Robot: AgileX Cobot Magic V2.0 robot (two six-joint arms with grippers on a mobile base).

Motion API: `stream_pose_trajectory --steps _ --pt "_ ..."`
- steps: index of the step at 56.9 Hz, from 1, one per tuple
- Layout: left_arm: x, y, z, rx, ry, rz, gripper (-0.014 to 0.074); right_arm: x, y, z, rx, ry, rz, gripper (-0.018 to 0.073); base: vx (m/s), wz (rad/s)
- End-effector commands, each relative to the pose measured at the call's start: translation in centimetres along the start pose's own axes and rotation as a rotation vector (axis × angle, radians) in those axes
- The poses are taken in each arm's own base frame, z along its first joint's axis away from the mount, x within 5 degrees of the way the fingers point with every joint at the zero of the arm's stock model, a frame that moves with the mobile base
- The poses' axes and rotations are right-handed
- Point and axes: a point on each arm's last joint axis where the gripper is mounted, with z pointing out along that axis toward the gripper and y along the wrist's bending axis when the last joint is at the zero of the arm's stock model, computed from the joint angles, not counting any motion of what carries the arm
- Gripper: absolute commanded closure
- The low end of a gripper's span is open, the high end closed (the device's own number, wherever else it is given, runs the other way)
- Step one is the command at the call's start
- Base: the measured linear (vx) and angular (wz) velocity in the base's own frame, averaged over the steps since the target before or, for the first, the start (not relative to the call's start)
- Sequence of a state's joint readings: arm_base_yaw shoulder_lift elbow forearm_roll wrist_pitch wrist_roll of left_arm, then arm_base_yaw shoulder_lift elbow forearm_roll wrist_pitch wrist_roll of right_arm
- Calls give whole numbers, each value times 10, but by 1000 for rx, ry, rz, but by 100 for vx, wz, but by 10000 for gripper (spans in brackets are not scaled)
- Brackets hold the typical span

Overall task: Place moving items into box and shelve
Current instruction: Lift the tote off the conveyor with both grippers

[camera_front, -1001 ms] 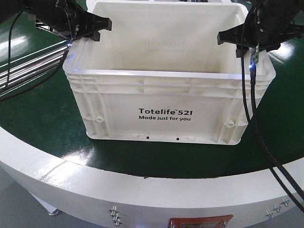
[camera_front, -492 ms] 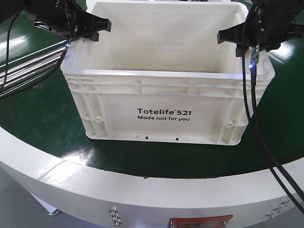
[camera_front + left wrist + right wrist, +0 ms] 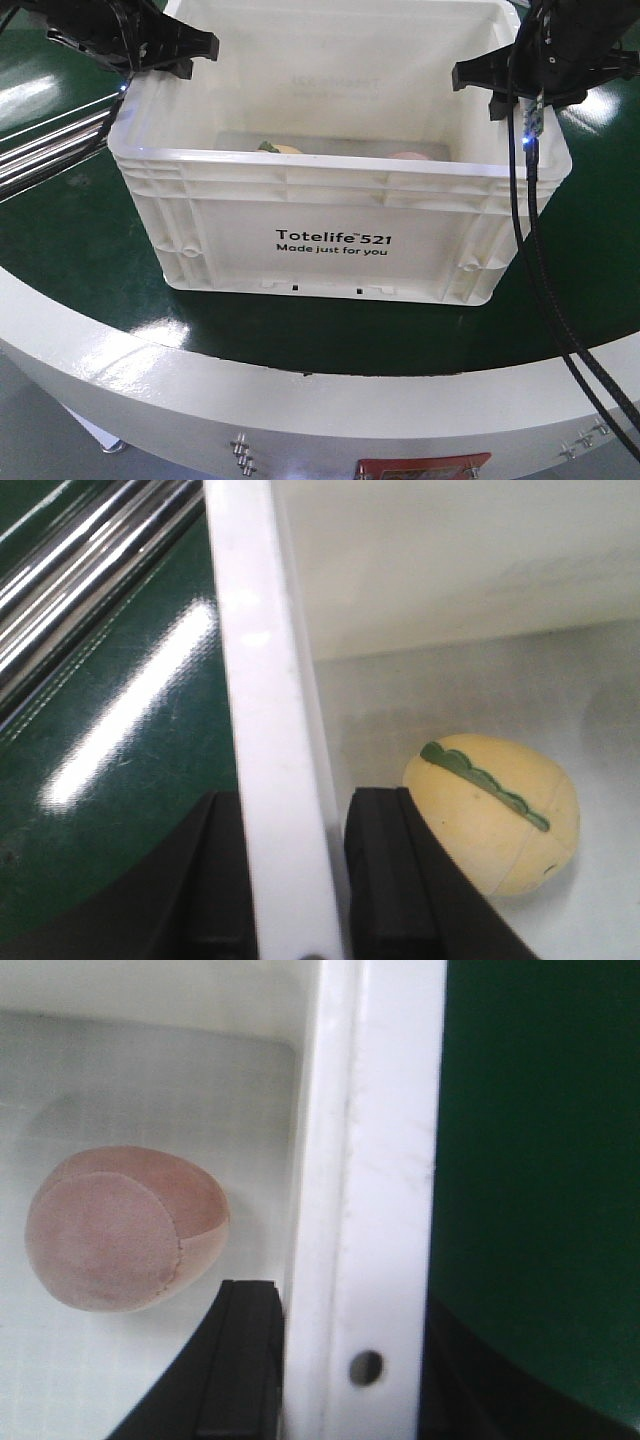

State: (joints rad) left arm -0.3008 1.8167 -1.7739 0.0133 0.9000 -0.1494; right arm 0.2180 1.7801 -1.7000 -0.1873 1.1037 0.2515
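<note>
The white box (image 3: pixel 330 200), printed "Totelife 521", is held tipped toward the front over the green belt. My left gripper (image 3: pixel 165 50) is shut on its left wall, and in the left wrist view the black fingers (image 3: pixel 385 880) straddle the rim (image 3: pixel 260 680). My right gripper (image 3: pixel 490 80) is shut on the right wall, one finger (image 3: pixel 245 1360) inside against the rim (image 3: pixel 380 1160) and the other outside. Two moving items lie on the box floor: a pale beige lump with a green stem (image 3: pixel 490 815) (image 3: pixel 280 148) at the left, and a reddish-brown lump (image 3: pixel 125 1228) (image 3: pixel 410 156) at the right.
The green belt (image 3: pixel 80 230) has a white curved outer edge (image 3: pixel 200 380) in front. Shiny metal rods (image 3: pixel 50 140) run along the left of the box. Black cables (image 3: pixel 535 250) hang from the right arm down past the box's right corner.
The box has shifted left and a little nearer with both grippers holding its walls. Its floor and the two lumps now show over the front rim.
</note>
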Motion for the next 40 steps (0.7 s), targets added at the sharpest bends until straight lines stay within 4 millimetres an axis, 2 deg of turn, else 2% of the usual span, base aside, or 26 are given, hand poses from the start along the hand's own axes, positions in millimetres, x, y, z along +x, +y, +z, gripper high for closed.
stream_pose_trajectory --steps 1,40 --pt "-23 6 -52 -36 -210 63 601 -12 -18 -41 75 -177 -39 567 0 0" --pt "-25 6 -95 -19 -299 7 598 -6 -29 -97 60 -325 45 564 0 0"
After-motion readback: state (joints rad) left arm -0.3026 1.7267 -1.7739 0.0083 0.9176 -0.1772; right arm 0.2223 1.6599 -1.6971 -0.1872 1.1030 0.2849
